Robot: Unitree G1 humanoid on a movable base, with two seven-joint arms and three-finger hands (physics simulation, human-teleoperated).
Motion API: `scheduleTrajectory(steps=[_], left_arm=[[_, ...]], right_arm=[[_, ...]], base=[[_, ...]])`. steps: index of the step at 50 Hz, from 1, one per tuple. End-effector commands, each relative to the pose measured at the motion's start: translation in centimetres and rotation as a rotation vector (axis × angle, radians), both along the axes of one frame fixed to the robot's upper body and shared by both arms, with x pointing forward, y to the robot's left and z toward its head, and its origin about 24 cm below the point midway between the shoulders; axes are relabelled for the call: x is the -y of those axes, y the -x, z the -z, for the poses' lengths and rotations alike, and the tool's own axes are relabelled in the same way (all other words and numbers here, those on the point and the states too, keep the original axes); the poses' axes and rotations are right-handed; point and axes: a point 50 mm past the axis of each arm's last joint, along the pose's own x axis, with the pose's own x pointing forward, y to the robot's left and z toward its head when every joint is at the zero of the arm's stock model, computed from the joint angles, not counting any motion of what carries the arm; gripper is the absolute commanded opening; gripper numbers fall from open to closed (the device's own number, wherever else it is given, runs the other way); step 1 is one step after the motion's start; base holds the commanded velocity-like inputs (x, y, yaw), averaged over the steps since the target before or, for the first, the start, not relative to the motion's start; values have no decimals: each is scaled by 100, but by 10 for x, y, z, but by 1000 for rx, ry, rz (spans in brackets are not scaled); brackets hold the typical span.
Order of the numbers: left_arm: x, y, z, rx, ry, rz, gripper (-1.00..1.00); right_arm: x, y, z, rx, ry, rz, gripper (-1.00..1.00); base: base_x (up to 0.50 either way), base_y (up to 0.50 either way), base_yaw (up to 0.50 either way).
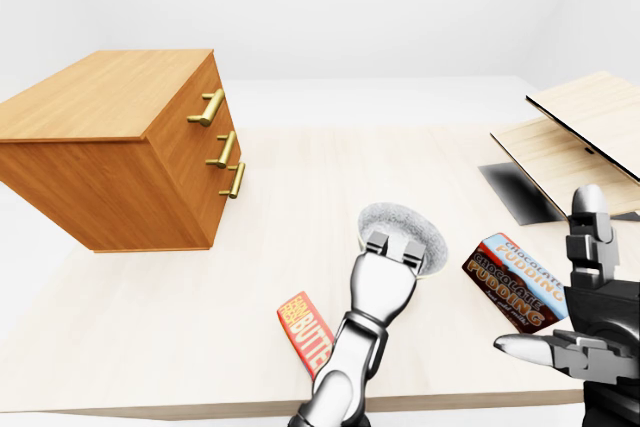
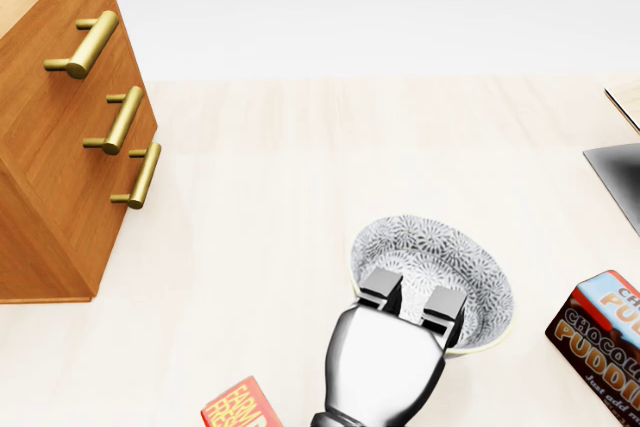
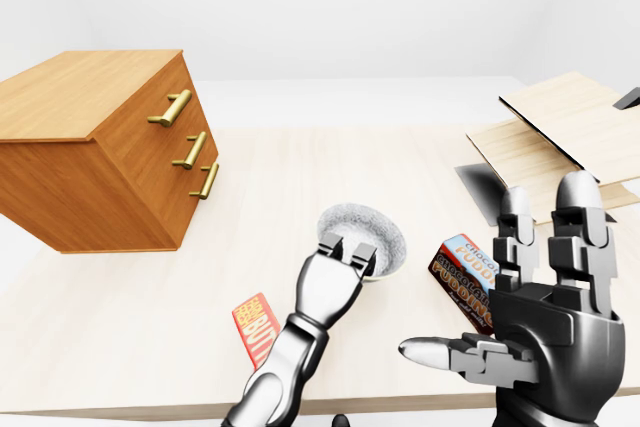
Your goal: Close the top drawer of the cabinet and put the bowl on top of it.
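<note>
The wooden cabinet (image 1: 100,147) stands at the left of the table, its three brass handles facing right. The top drawer (image 1: 207,107) looks pushed in, level with the two below it. A white patterned bowl (image 2: 440,247) rests on the table in the middle. My left hand (image 2: 412,297) reaches it from below in the view, with two fingers (image 2: 380,289) hooked over the near rim into the bowl. The thumb is hidden under the hand. My right hand (image 3: 500,287) hovers at the lower right with fingers spread, holding nothing.
A chocolate pudding box (image 1: 515,282) lies right of the bowl and a red butter box (image 1: 305,332) lies lower left of it. Light wooden boards (image 1: 580,137) and a dark slab (image 1: 515,192) sit at the right. The table's near edge (image 1: 200,409) runs along the bottom.
</note>
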Motion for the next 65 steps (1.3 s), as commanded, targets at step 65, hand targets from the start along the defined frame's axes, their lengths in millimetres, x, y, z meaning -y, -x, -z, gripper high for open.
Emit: scheduleTrajectory(steps=[65], left_arm=[[-79, -27, -290, 488, 41, -263, -100]], right_arm=[[-20, -11, 22, -145, -1, -83, 100]], base=[[0, 0, 0]])
